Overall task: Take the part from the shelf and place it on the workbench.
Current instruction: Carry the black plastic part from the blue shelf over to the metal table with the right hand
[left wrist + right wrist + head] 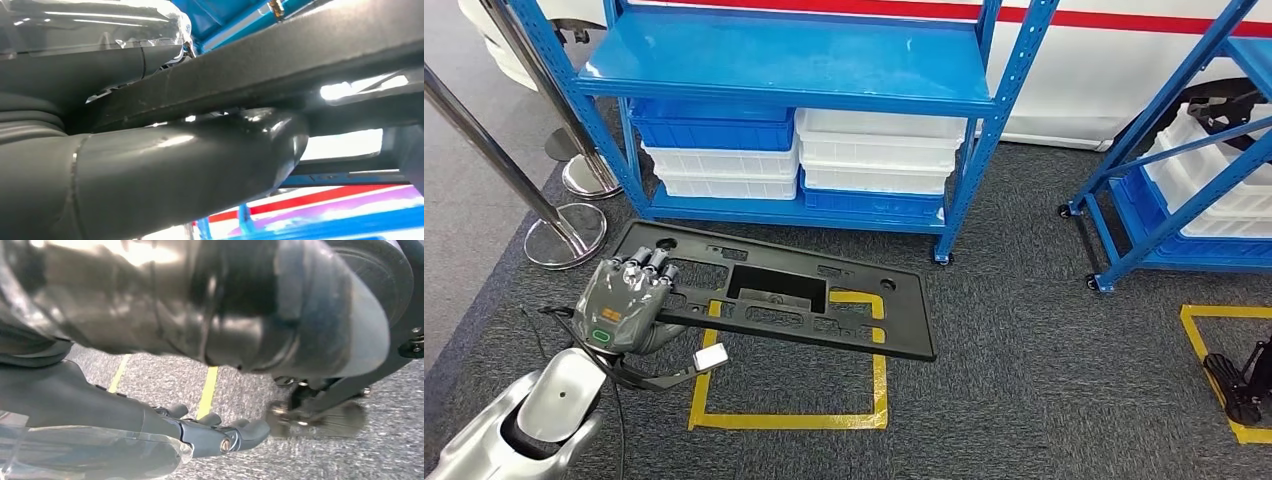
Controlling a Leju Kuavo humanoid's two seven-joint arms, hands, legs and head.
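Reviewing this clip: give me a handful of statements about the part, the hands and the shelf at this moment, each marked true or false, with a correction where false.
1. The left hand holds the long black plastic panel by one end. True.
2. The panel lies on the top shelf board of the blue rack. False: it is off the rack, held out above the carpet.
3. Yellow tape on the carpet marks a square under the panel. True.
4. The bottom level of the rack holds only white bins. False: blue bins sit stacked there with white bins.
5. The right hand grips the panel's other end. False: in the right wrist view its fingers are bare, above the carpet.
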